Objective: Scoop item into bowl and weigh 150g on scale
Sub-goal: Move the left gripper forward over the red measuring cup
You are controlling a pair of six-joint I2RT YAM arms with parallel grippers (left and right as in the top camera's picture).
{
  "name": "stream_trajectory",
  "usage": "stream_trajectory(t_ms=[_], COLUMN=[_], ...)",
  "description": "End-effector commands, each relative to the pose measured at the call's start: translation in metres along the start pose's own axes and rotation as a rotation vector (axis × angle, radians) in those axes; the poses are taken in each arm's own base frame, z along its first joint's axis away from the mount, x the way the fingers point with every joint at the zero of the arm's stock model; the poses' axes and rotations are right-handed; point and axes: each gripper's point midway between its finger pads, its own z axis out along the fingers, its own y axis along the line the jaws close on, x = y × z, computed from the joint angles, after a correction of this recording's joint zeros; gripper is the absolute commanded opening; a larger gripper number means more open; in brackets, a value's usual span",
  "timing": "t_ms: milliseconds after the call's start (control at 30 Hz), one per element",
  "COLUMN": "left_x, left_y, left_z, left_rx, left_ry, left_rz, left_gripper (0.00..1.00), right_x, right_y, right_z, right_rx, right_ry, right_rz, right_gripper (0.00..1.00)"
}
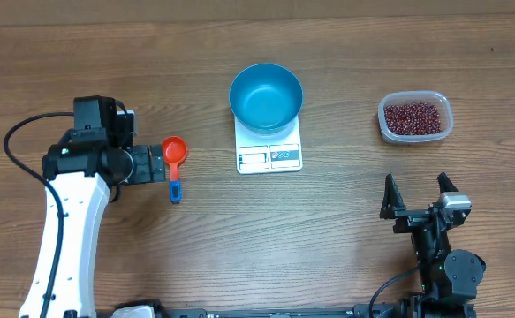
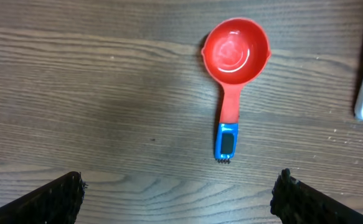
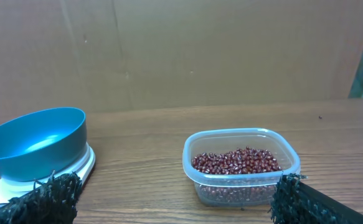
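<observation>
The left gripper (image 2: 181, 199), spread wide like the right gripper (image 1: 419, 199), was judged best lowered squarely over the handle of the orange-red scoop (image 2: 234, 62).

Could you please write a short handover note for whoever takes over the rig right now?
Left gripper: open, empty, over the orange-red scoop, which lies untouched to the left of the scale.
Right gripper: open, empty, facing the tub.
Blue bowl sits on the white scale and is empty. Beans are in the clear tub.
Done: nothing scooped yet.
Left: grasp the scoop, move beans into the bowl, weigh.
</observation>
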Motion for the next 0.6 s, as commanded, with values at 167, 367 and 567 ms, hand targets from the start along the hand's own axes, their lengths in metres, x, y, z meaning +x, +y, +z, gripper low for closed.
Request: stream_trajectory(t_ms=[167, 367, 567], left_x=[-0.005, 0.000, 0.004], left_y=[-0.001, -0.003, -0.003], left_z=[0.015, 0.031, 0.041], left_rx=[0.013, 0.016, 0.011], left_ry=[0.040, 0.096, 0.136], left_rz=[0.017, 0.002, -0.055], left_gripper=[0.99, 1.00, 1.00], right_x=[0.003, 0.003, 0.003], right_y=[0.000, 0.000, 0.000], right_z=[0.000, 0.000, 0.000], right_rx=[0.001, 0.001, 0.000], right_ry=[-0.001, -0.001, 0.000], right_rz=[-0.005, -0.005, -0.005], right_gripper=[1.00, 1.00, 1.00])
